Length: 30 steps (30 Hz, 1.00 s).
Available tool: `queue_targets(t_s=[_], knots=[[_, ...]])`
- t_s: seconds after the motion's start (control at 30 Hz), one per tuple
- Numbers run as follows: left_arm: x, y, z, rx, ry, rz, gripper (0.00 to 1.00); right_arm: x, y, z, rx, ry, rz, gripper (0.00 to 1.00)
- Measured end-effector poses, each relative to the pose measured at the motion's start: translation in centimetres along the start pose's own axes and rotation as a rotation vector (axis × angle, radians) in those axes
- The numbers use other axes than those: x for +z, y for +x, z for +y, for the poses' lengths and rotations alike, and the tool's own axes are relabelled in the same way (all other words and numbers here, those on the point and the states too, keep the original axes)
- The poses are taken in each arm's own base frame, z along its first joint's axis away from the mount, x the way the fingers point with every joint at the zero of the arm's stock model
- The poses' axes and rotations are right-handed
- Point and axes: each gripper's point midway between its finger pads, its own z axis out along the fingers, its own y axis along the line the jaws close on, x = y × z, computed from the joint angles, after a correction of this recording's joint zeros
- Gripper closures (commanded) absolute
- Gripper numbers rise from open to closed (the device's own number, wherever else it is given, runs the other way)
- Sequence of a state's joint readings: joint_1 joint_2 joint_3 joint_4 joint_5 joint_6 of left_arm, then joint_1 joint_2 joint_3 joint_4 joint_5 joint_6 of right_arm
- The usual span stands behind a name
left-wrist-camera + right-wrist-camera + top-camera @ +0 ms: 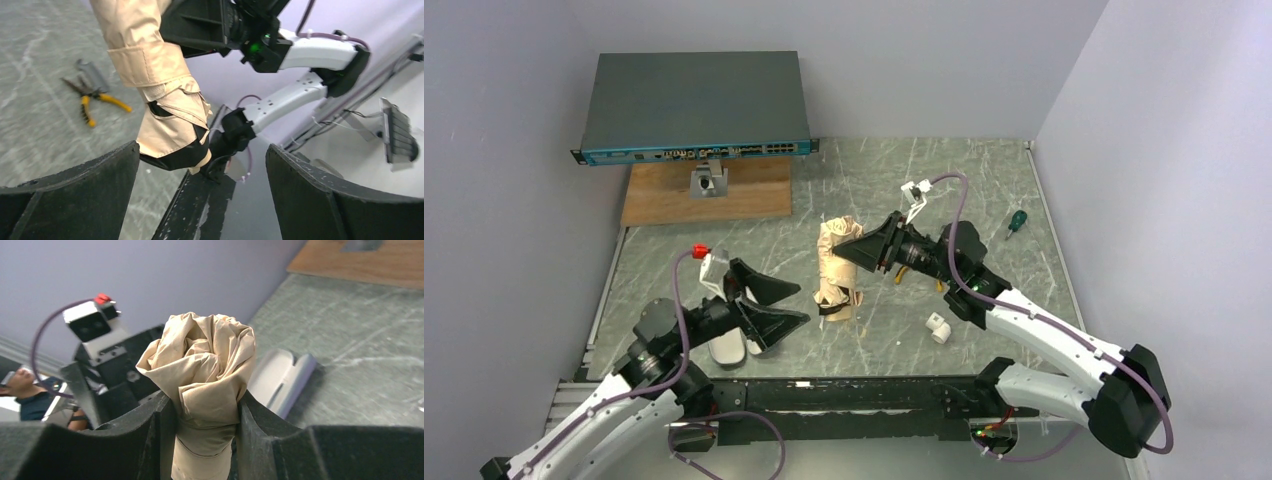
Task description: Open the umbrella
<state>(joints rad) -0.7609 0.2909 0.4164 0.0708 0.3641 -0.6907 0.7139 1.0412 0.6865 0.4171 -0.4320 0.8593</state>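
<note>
Right wrist view showed the right pincer (205, 402) clenched around the folded umbrella (200, 355), held upright over the table (1024, 290), left of the lavender case shell (727, 350). The left pincer (802, 305) gaped empty between shell and umbrella.

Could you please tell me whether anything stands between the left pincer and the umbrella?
Nothing visible does. The open left pincer faces the umbrella with only a gap between them; its wrist view shows the fabric straight ahead. The right pincer clamps the umbrella from the opposite side, out of that path.
</note>
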Motion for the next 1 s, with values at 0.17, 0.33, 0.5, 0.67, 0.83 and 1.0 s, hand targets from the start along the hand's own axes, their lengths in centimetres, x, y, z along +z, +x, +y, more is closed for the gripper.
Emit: queue_targets(t_s=[0.17, 0.33, 0.5, 0.67, 0.83, 1.0], knots=[[1.5, 0.2, -1.5, -0.037, 0.14, -0.007, 0.02, -0.5, -1.3, 2.6, 0.024, -0.097, -0.05, 1.0], [2.7, 0.1, -2.1, -0.078, 0.217, -0.031, 0.04, -0.9, -1.4, 3.8, 0.056, -0.162, -0.064, 1.0], [3.7, 0.6, -2.7, -0.102, 0.251, -0.019, 0.07, -1.2, -1.7, 4.9, 0.073, -0.216, -0.078, 1.0], [5.1, 1.6, -3.4, -0.128, 0.263, 0.019, 0.13, -1.6, -1.8, 5.6, 0.087, -0.265, -0.096, 1.0], [6.7, 2.2, -4.1, -0.14, 0.281, 0.048, 0.3, -2.0, -1.2, 5.3, 0.102, -0.284, -0.098, 1.0], [7.4, 2.5, -4.0, -0.157, 0.286, 0.045, 0.74, -2.8, -1.2, 5.6, 0.09, -0.311, -0.125, 1.0]])
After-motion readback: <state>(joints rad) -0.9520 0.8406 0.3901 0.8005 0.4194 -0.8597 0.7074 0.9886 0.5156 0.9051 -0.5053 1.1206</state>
